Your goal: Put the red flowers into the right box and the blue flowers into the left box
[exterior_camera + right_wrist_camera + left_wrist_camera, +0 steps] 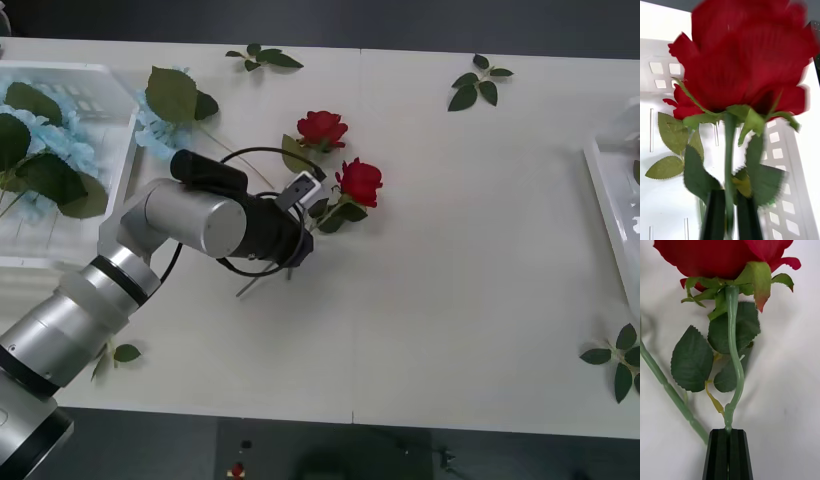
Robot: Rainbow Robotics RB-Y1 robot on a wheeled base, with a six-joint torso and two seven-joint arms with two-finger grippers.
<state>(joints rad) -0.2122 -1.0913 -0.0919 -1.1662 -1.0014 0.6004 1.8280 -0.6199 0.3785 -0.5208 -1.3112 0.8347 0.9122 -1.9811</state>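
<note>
Two red flowers lie mid-table: one rose (322, 128) farther back and a nearer rose (360, 182). My left gripper (303, 196) is at the nearer rose's stem. In the left wrist view its black fingers (729, 450) are shut on the middle of this rose's stem. My right gripper (729, 215) is opening around the stem of another red rose (748, 60), held above the white right box (662, 202). The left box (118, 150) at far left holds blue flowers (40, 135). One blue flower (160, 128) lies just beside it.
Loose green leaf sprigs lie at the back (262, 57), back right (478, 85), front right (618, 360) and front left (122, 353). Part of the right box (605, 195) shows at the right edge. The farther rose's green stem (666, 384) lies beside the held rose.
</note>
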